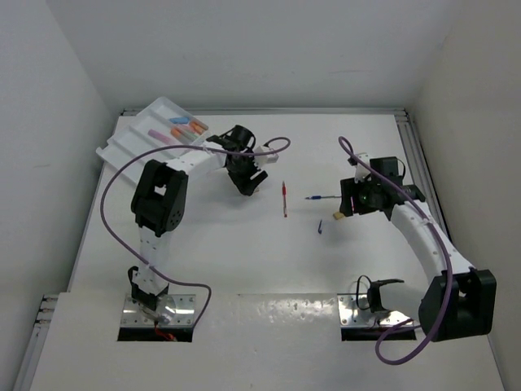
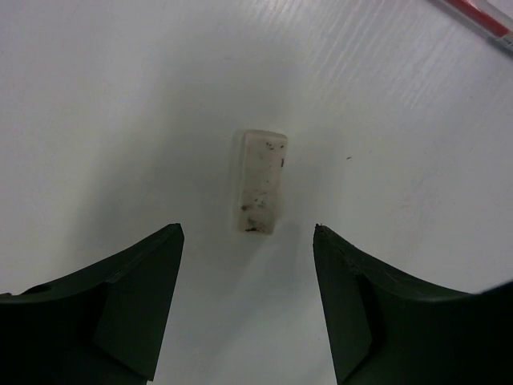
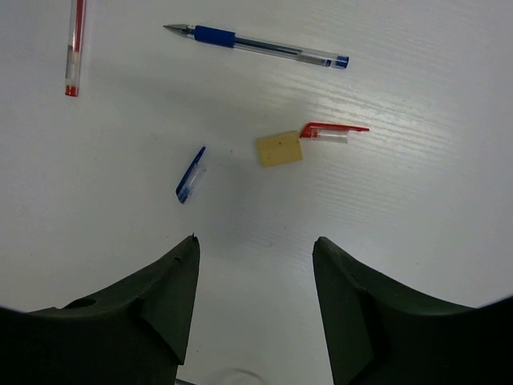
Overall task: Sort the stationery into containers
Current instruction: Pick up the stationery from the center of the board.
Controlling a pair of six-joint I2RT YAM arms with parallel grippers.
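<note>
Left wrist view: my left tool [image 2: 247, 230] is spread, the white eraser [image 2: 260, 180] on the table [image 2: 96, 96] just ahead of its tips, centred. I judge this the pick: drop, then close. My right tool [image 3: 256, 241], spread too, hangs short of the beige eraser [image 3: 279, 149].

Overhead view from my station. The white divided tray [image 1: 122, 145], far left, holds a pink marker [image 1: 157, 135], orange markers [image 1: 181, 132] and a blue marker [image 1: 180, 120]. On the table [image 1: 244, 261] between the arms lie a red pen [image 1: 285, 199], a blue pen [image 1: 320, 196], a small blue cap [image 1: 320, 227] and a beige eraser [image 1: 336, 217].
</note>
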